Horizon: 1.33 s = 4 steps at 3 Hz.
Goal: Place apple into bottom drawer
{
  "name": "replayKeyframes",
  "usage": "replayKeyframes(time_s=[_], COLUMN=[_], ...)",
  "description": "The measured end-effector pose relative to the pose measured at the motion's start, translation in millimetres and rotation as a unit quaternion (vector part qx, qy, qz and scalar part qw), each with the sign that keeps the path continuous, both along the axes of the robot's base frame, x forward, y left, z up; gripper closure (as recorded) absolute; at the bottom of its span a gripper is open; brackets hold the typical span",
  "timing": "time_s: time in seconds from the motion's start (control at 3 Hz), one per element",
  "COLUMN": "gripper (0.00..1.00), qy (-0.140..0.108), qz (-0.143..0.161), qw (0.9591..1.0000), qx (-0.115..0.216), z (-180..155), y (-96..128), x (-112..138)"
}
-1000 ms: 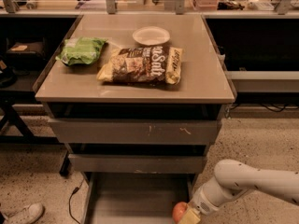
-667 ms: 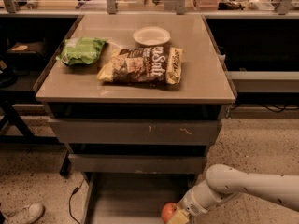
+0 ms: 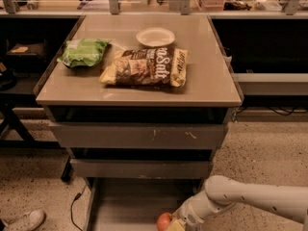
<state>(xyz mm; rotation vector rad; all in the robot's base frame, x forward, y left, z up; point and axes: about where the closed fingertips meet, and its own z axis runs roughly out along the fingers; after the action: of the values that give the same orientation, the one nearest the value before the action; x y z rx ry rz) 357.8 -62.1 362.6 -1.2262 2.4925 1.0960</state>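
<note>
a: a grey desk (image 3: 211,83) stands in a workshop room on a speckled floor (image 3: 262,148), and its bottom drawer (image 3: 127,201) is pulled out toward 6 o'clock. where is the apple?

b: the apple (image 3: 164,221) is low at 6 o'clock of the view, over the front part of the bottom drawer. it touches the gripper (image 3: 176,224), which is at its 3 o'clock side. the arm (image 3: 250,198) comes in from 4 o'clock.

a: does the gripper hold it?

b: yes. the view ends just there, but the apple moves along with the gripper.

a: then what may go wrong?

b: i think the apple is close to the front end of the drawer. it is round, so if it is let go there it may roll toward 6 o'clock and drop on the floor. also i cannot see if it rests on the drawer bottom or hangs above it, and a release from above could make it bounce out.

a: anything else?

b: the arm is near the 3 o'clock side of the drawer, so a sideways retreat could knock it. the brown chip bag (image 3: 144,67), green bag (image 3: 83,52) and white bowl (image 3: 155,36) at 12 o'clock are well apart, so no danger there.
</note>
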Motion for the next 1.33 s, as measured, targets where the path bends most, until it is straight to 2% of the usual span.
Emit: replayKeyframes(time_s=[0.33, 0.67, 1.0, 1.33], gripper=[1.00, 1.00, 1.00, 1.00], qy=[-0.002, -0.017, -0.039, -0.040], qz=[-0.013, -0.036, -0.065, -0.065], qw=[0.9998, 0.9988, 0.9970, 0.9970], qx=[0.014, 0.029, 0.015, 0.015], z=[-25.0, -58.2, -113.3, -114.3], y=[7.9, 18.0, 35.8, 37.5], x=[6.2, 23.1, 70.8, 72.9])
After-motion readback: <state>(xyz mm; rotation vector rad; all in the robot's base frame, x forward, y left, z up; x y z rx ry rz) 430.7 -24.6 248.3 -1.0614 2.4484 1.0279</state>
